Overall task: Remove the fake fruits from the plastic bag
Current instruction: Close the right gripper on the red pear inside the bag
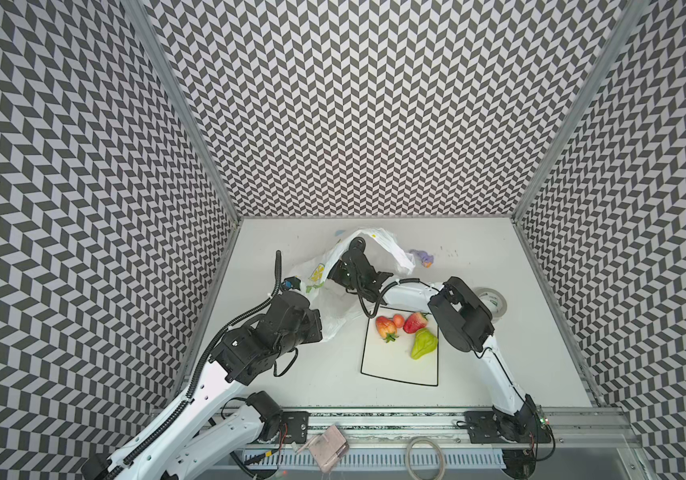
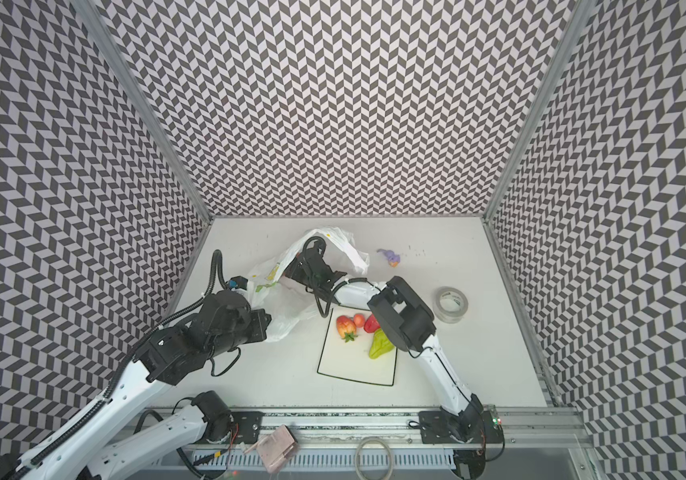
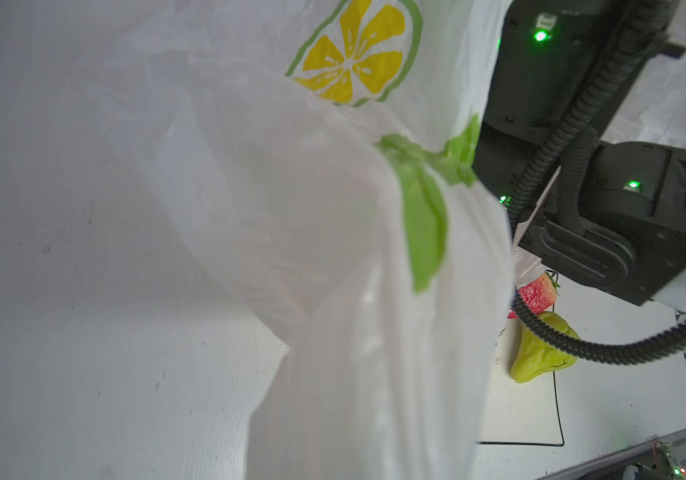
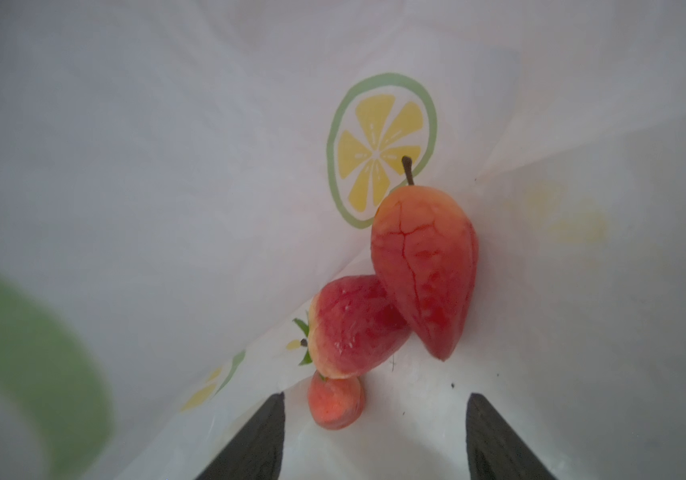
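Fake fruits are split: four sit on the plate (image 1: pixel 395 370), while three lie inside the plastic bag (image 1: pixel 391 245), straight ahead of your right pincer (image 4: pixel 376 401), whose jaws stand apart and empty. Nearest is the small round orange-red one (image 4: pixel 336 405), just beside one finger (image 4: pixel 258 440) rather than centred in the gap. Close behind it the strawberry (image 4: pixel 353 328) lies crosswise to your reach, and the larger red fruit (image 4: pixel 426 270) leans against that. Your left pincer (image 1: pixel 296 291) is clenched at the bag's rim, seemingly holding the mouth up. I'd shift sideways to centre the round one before closing.
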Available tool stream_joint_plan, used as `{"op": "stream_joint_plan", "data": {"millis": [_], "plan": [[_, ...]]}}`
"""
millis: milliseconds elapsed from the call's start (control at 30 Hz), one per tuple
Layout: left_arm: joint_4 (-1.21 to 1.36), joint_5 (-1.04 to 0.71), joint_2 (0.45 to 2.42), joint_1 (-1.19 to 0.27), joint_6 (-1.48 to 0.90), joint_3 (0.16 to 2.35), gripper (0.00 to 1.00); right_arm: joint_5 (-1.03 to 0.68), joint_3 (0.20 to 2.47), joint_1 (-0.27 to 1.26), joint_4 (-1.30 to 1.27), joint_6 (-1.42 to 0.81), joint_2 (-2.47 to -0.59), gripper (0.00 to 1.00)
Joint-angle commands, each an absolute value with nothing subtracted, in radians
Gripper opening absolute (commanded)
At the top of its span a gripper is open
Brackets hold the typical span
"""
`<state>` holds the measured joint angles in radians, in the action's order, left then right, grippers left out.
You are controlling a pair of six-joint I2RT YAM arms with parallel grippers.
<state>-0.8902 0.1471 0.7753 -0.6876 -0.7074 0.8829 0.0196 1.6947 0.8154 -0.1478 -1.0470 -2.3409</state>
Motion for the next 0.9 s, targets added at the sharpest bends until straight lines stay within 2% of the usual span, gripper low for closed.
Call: {"op": "stream_joint_plan", "data": {"millis": [0, 267, 533, 733, 867], "plan": [[-0.858, 0.122, 0.76, -0.694, -0.674, 0.891, 0.0, 0.091, 1.747, 0.816, -0.133, -1.073, -2.384, 0.69], [-0.842, 0.086, 0.742, -0.692, -0.667, 0.878, 0.0, 0.141, 1.862, 0.818, -0.066, -1.054, -2.462, 0.72], [-0.843, 0.064, 0.738, -0.693, -0.642, 0.885, 0.0, 0.157, 1.968, 0.825, -0.008, -1.078, -2.544, 0.71], [-0.85, 0.063, 0.724, -0.693, -0.635, 0.896, 0.0, 0.169, 2.047, 0.826, 0.038, -1.096, -2.598, 0.67], [-0.857, 0.082, 0.709, -0.693, -0.634, 0.9, 0.0, 0.182, 2.077, 0.826, 0.076, -1.114, -2.623, 0.61]]}}
